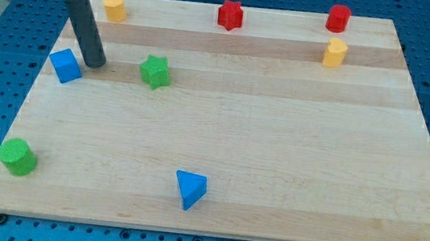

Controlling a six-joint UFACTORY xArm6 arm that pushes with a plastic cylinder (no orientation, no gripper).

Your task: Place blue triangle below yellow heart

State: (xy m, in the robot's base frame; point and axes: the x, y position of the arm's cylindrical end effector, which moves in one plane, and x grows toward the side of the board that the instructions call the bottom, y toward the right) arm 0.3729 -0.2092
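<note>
- A green cylinder (16, 155) stood near the bench's (275, 160) bottom-left corner.
- A blue cube (65, 65) sat at the left edge, my tip (95, 65) just beside it on its right.
- A yellow block (114, 8) lay near the top-left corner.
- A green star (155, 71) sat right of my tip.
- The blue triangle (190, 189) lay near the bottom edge, left of centre.
- A red star (229, 14) sat at top centre.
- The yellow heart (335, 53) stood upper right, well apart from the triangle, below a red cylinder (338, 18).
- The arm carried no jaws, only the rod, holding nothing.
</note>
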